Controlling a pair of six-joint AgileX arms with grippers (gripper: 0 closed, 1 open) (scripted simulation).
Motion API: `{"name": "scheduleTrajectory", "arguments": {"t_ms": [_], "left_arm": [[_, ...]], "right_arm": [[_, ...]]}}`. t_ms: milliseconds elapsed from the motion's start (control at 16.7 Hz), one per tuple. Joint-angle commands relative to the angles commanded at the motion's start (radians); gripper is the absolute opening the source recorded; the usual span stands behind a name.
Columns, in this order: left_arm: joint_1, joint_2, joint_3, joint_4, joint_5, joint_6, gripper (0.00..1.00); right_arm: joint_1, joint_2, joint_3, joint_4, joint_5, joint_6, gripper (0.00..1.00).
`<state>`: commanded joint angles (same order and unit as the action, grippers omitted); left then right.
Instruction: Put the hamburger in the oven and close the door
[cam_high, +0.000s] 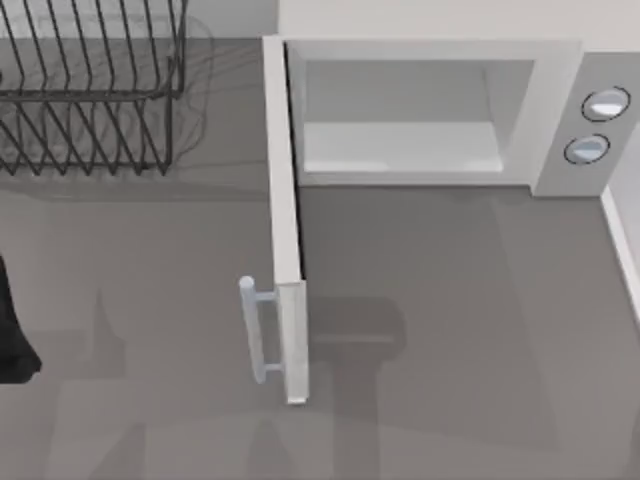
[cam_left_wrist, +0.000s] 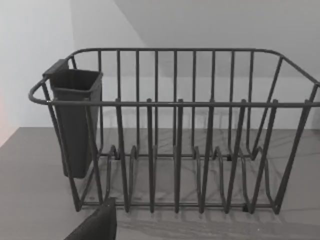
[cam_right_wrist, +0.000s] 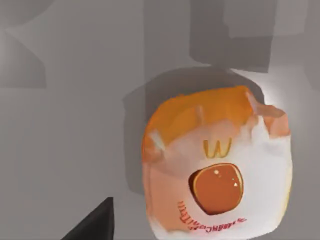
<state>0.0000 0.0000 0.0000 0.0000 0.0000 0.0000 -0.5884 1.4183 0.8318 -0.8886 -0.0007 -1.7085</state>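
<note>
Oven (cam_high: 545, 110) at the table's (cam_high: 450, 330) far right, cavity bare, two knobs on its side panel. Door (cam_high: 285, 240) swung fully open, edge-on, bar handle (cam_high: 252, 330) on its left face. Wire rack (cam_high: 90, 90) far left. Left arm (cam_high: 12, 330) parked at the left edge. Hamburger (cam_right_wrist: 215, 167) lies on the table under the right wrist camera. Either claw's state: cannot tell.
</note>
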Motion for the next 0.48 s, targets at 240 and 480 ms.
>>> {"name": "scheduleTrajectory", "arguments": {"t_ms": [240,480], "left_arm": [[0.000,0.000,0.000,0.000,0.000,0.000,1.00],[0.000,0.000,0.000,0.000,0.000,0.000,1.00]], "right_arm": [[-0.045,0.097,0.071,-0.058,-0.001,-0.124,1.00],[-0.047,0.102,0.075,-0.061,-0.001,-0.130,1.00]]}}
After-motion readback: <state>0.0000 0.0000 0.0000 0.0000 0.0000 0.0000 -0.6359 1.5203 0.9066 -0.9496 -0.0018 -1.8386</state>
